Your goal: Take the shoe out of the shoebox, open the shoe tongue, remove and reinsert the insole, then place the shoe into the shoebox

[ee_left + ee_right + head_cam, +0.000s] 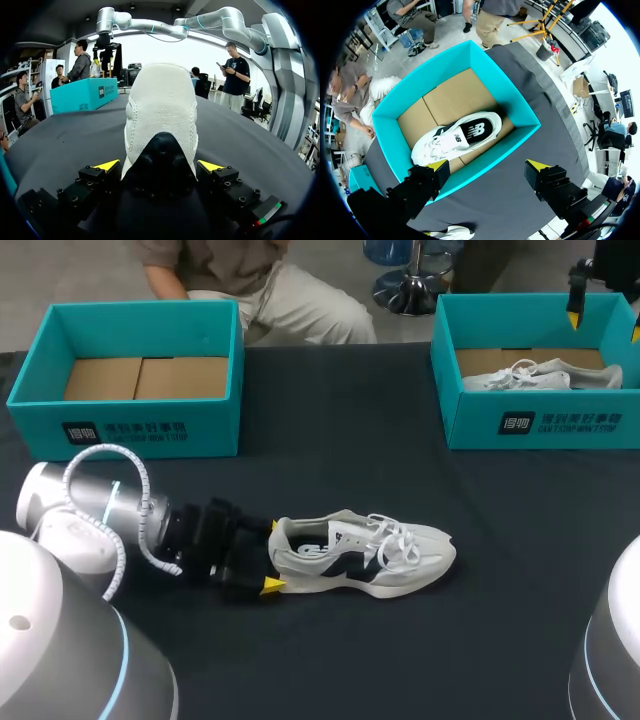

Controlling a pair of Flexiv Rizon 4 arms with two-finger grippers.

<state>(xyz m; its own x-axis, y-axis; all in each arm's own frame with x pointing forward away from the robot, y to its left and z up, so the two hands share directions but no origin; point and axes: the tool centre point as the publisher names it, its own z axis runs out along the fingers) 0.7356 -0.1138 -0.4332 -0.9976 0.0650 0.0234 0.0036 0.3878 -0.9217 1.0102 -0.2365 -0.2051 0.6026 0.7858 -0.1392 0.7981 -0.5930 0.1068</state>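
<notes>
On the table (330, 660), left gripper (271, 556) open around the shoe (360, 560) heel, right gripper (487, 165) open above a second shoe (455, 139) in its box (507, 92).

wide gap between left shoebox (150, 430) and right shoebox (560, 423), shoe (365, 555) in front

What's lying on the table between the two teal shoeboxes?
Nothing. In the head view the stretch between the left shoebox and the right shoebox is bare dark table.
</notes>
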